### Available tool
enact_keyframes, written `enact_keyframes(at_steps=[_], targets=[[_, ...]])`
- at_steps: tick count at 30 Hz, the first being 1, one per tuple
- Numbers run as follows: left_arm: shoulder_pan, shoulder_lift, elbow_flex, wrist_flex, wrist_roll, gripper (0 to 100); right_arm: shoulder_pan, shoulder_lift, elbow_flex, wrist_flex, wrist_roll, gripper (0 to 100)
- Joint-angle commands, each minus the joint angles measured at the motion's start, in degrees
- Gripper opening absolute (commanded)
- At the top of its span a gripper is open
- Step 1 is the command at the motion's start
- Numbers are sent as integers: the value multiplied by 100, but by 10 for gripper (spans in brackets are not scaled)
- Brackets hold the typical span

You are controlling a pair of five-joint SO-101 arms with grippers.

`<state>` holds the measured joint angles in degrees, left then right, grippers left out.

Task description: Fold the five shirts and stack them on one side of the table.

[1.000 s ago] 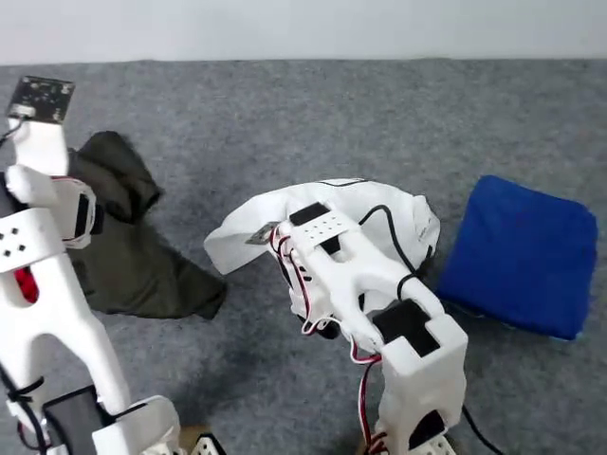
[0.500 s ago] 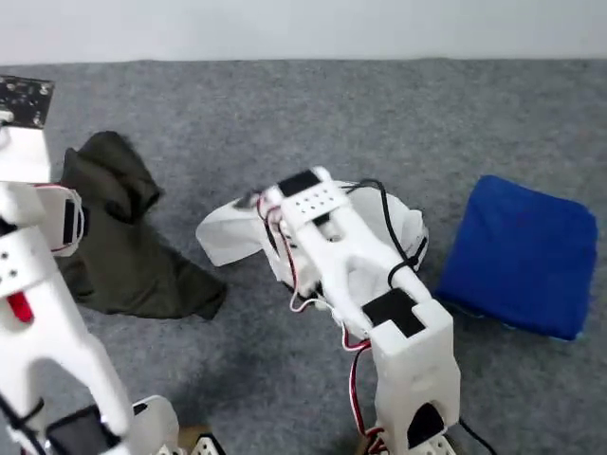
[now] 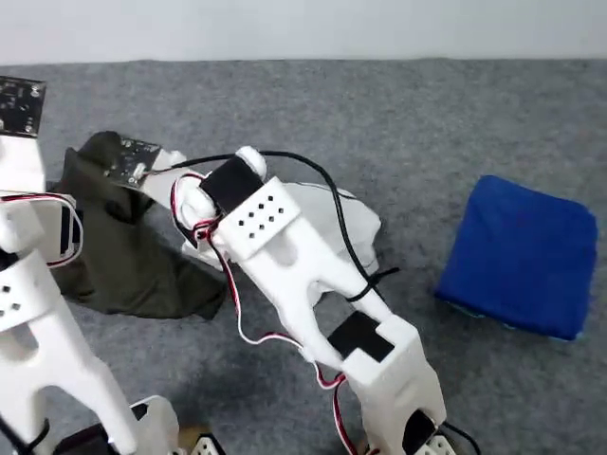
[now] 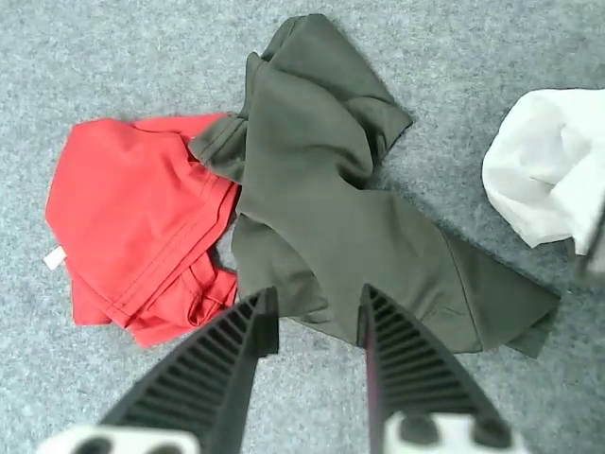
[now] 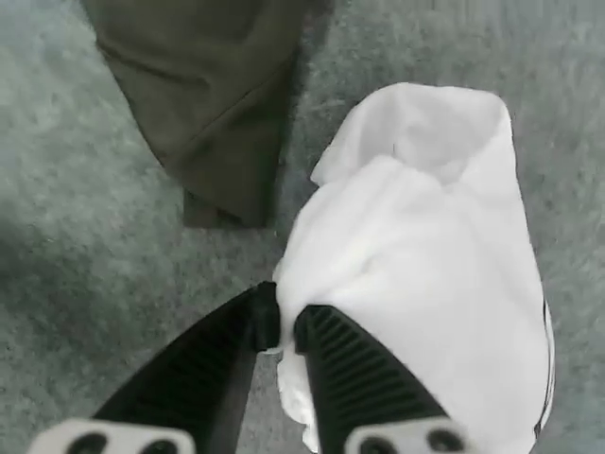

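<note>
Right gripper pinches white shirt; left wrist view: red shirt.

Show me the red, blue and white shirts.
red shirt (image 4: 132,218): left wrist view, middle of the cloth.
blue shirt (image 3: 522,251): high view, folded top.
white shirt (image 5: 425,255): right wrist view, bunched middle.

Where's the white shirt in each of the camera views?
High view: white shirt mid-table, partly under the right arm, right of the olive shirt.
Left wrist view: white shirt beyond the olive shirt's corner.
Right wrist view: white shirt pinched in the right gripper.
Shared landmark: the olive shirt beside it.
</note>
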<state>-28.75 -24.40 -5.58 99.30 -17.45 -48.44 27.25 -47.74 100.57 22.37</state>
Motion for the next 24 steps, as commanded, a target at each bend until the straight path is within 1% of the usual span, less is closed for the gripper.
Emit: enact_keyframes(at_steps=[1,3,4,10,12,14,17,21,23,24], targets=[[-9,-149,-22,26,-62,145,84,-303,-316,251,-440,195],[-9,-141,-13,26,-70,145,171,-444,-308,251,-756,282],[-9,-141,-13,26,-70,145,242,-523,-281,251,-879,299],[18,-132,22,26,-79,145,558,-1270,607,251,-941,299],[97,-123,224,18,-149,147,743,-1622,1029,251,-941,299],[387,-132,655,18,-457,147,998,-2000,1468,251,-941,299],[985,-132,1473,9,-730,147,1411,-2536,2119,251,-941,299],[1925,-132,2730,-484,-1081,148,1851,-3134,3033,242,-941,299],[2198,-132,3213,-844,-1108,148,1938,-3363,3481,242,-941,299],[2224,-141,3380,-1020,-1099,148,1930,-3433,3657,242,-941,299]])
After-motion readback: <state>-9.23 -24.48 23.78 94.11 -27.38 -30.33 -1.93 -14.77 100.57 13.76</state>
